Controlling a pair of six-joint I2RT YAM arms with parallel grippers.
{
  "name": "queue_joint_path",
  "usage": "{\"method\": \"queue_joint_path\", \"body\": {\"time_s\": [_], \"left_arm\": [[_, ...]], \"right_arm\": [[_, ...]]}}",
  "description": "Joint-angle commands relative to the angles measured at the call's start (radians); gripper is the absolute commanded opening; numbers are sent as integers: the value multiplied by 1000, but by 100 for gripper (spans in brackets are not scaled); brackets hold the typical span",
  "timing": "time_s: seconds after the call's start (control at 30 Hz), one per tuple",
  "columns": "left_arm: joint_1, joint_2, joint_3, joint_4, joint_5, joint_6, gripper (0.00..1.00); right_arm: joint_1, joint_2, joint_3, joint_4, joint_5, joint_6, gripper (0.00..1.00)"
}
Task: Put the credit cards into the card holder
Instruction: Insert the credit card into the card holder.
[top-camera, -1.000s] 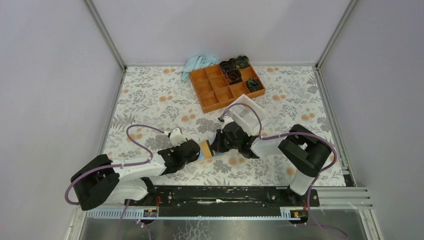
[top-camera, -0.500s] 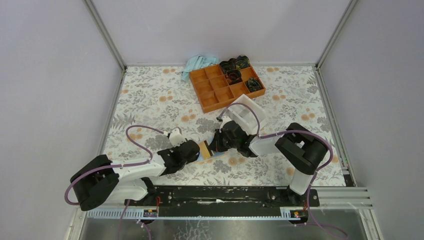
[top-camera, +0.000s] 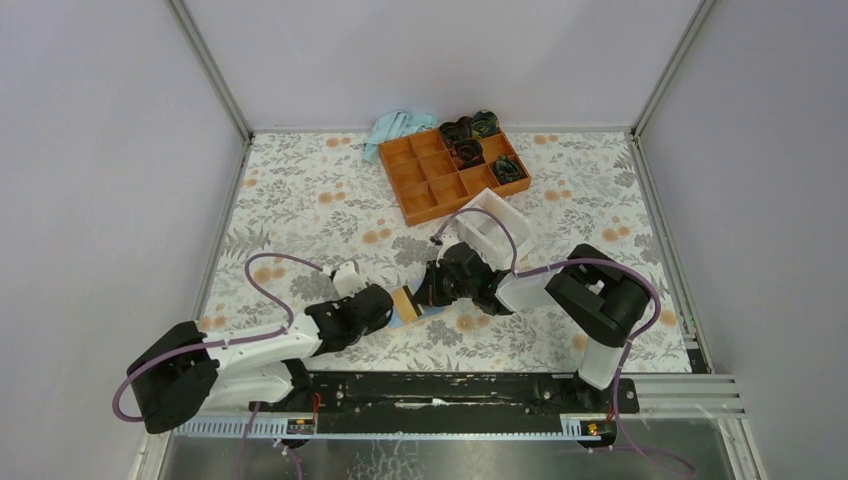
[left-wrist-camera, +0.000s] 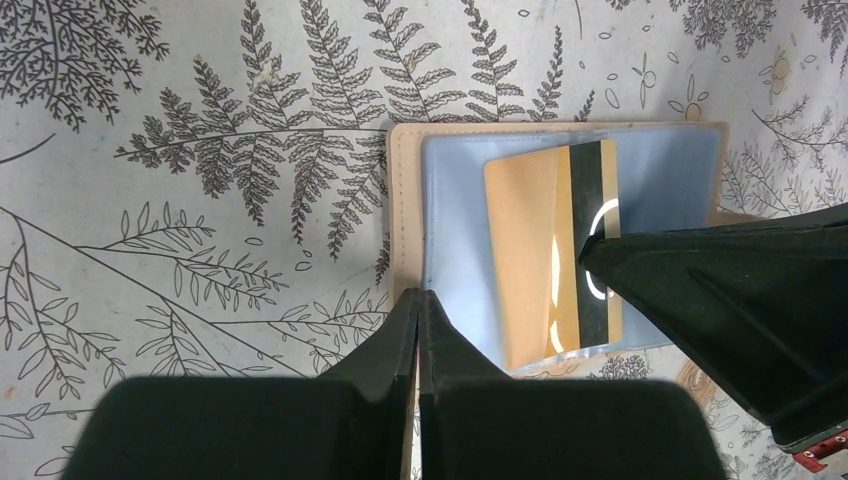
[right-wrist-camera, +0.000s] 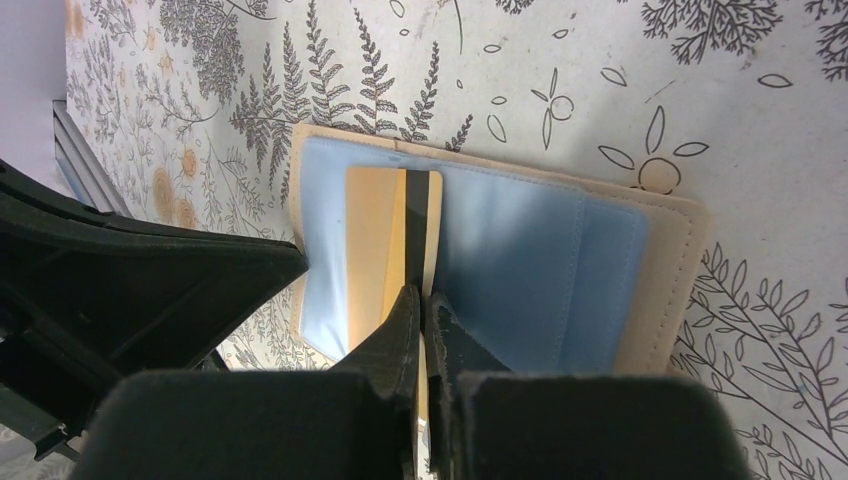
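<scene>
Nearest, the left gripper (left-wrist-camera: 418, 298) comes in low w/ fingers pressed together and nothing between them. Its tip rests at the near rim of the card holder (left-wrist-camera: 455, 210), prob. pinning it to the table (top-camera: 300, 200). Holder lies open & flat toward the table's near side, between the two arms: tan border, light-blue pocket lining facing up. On the lining sits one credit card (left-wrist-camera: 525, 260), gold-tan w/ a black mag stripe; can't tell if any edge is under a pocket lip yet. The right gripper (right-wrist-camera: 421, 298) reaches in from the opposite side, also pressed shut & holding nothing, tip down on the stripe. Looks like a push/slide, not a pinch. Handling, as a guess: card is light, stiff, thin & slick-faced, so lying flat it gives no edge to grab. Better nudged by a fingertip on its face, or pinched at a short end once it overhangs. Holder is soft & light, apt to skid or flop shut, so pin it at the rim, away from the pocket mouth. Farther back: orange tray (top-camera: 412, 172) w/ dark items (top-camera: 468, 150) in its far compartments, then a blue cloth (top-camera: 395, 127) at the back edge.
</scene>
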Motion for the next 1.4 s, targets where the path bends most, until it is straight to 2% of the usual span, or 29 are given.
{"method": "queue_joint_path", "body": {"time_s": [0.0, 0.07, 0.23, 0.47, 0.7, 1.37], "left_arm": [[-11, 35, -20, -37, 11, 5, 0], [-21, 63, -25, -17, 14, -4, 0], [-40, 93, -35, 14, 10, -23, 0], [-44, 89, -39, 15, 4, -29, 0], [-45, 87, -47, 32, 7, -37, 0], [-46, 79, -61, 90, 22, -37, 0]], "right_arm": [[25, 49, -16, -169, -11, -27, 0], [27, 48, -15, -170, -13, -24, 0], [33, 41, -19, -168, -20, -17, 23], [42, 5, -11, -202, 3, -24, 39], [60, -4, 14, -236, 19, -23, 45], [150, 81, 127, -273, 49, 3, 46]]}}
